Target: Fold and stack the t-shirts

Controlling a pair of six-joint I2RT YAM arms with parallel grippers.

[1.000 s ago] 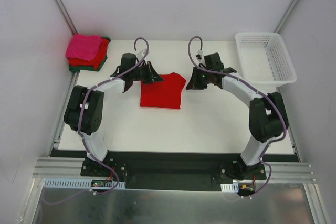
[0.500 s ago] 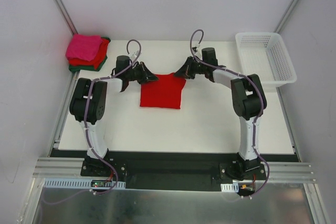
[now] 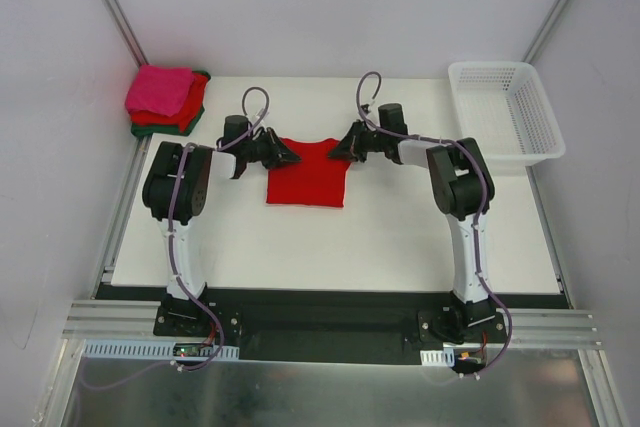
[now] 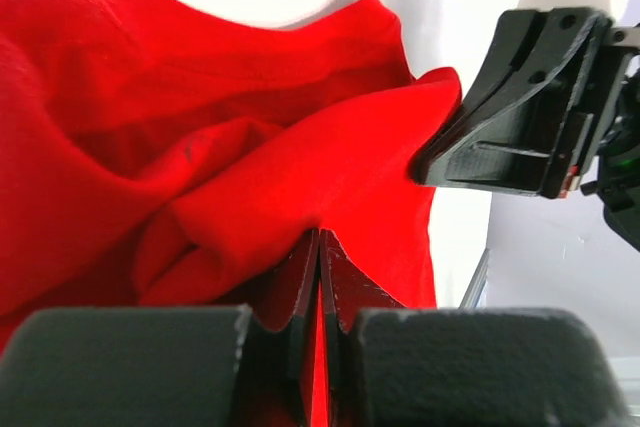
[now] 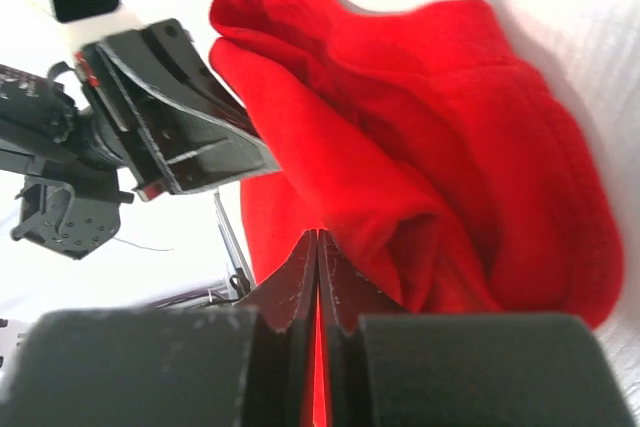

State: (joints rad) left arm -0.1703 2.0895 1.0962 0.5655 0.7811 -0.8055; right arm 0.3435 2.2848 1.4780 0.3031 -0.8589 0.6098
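Note:
A bright red t-shirt (image 3: 307, 175) lies partly folded on the white table, its far edge under both grippers. My left gripper (image 3: 289, 156) is shut at the shirt's far left corner; in the left wrist view (image 4: 319, 237) the empty jaws are against the red cloth (image 4: 200, 177). My right gripper (image 3: 338, 152) is shut at the far right corner; the right wrist view (image 5: 317, 239) shows the empty jaws against the cloth (image 5: 430, 157) the same way. A stack of folded shirts, hot pink (image 3: 160, 89) on red on dark green, sits at the far left corner.
A white lattice basket (image 3: 505, 107) stands at the far right of the table (image 3: 330, 247). The two grippers face each other closely across the shirt's far edge. Grey walls enclose the table on three sides.
Both grippers moved down toward the shirt's far corners, already shut. The shirt's far edge has hardly changed, and both grippers are closer together.

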